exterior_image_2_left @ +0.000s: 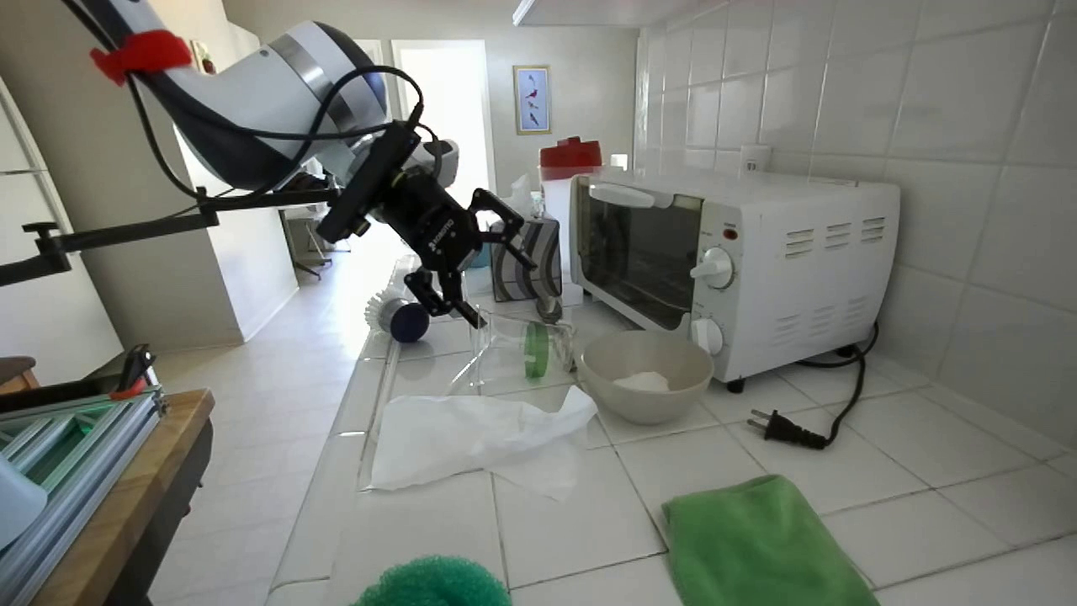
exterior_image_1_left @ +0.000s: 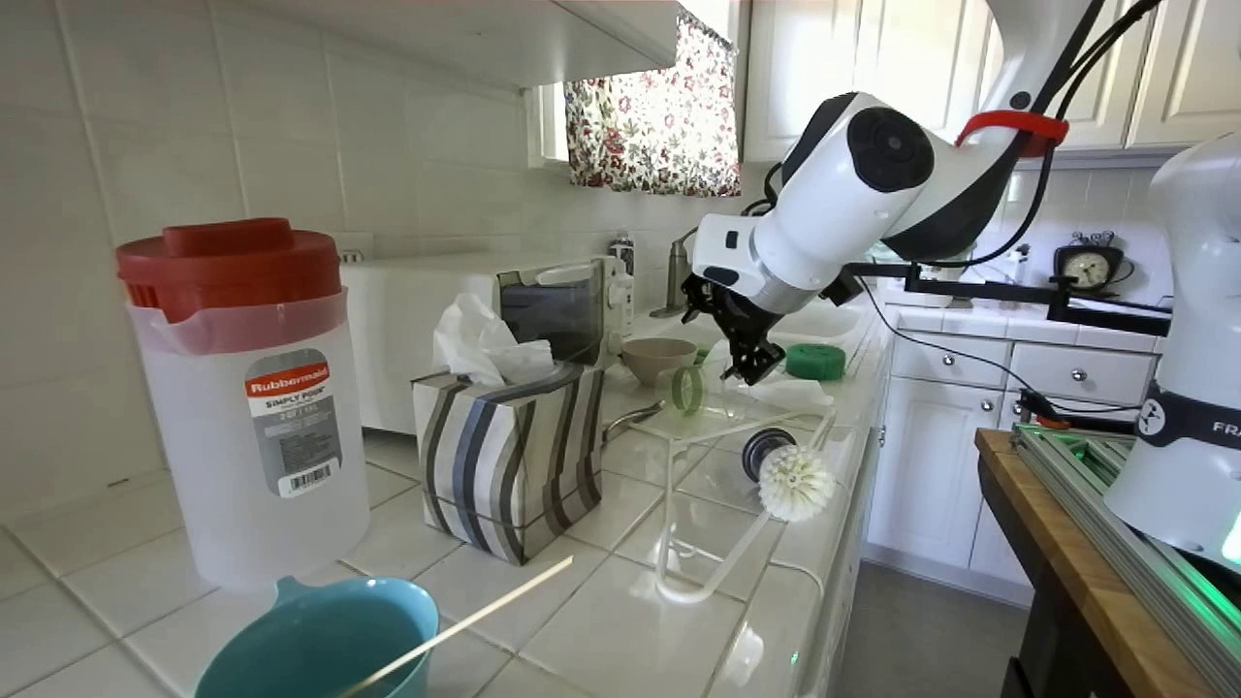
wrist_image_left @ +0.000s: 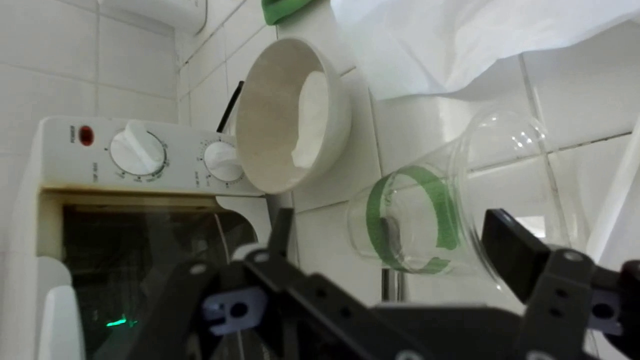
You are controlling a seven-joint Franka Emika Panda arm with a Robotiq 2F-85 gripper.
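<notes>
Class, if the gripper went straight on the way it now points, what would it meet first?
Probably the clear cup with the green band, lying on its side: the open gripper points down toward it, though exact depth is unclear.

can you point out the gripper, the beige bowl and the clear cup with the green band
Gripper [exterior_image_2_left: 506,294]: in an exterior view, midway between fingertips.
Beige bowl [wrist_image_left: 272,115]: wrist view, inner wall.
Clear cup [wrist_image_left: 442,210]: wrist view, green band.
</notes>
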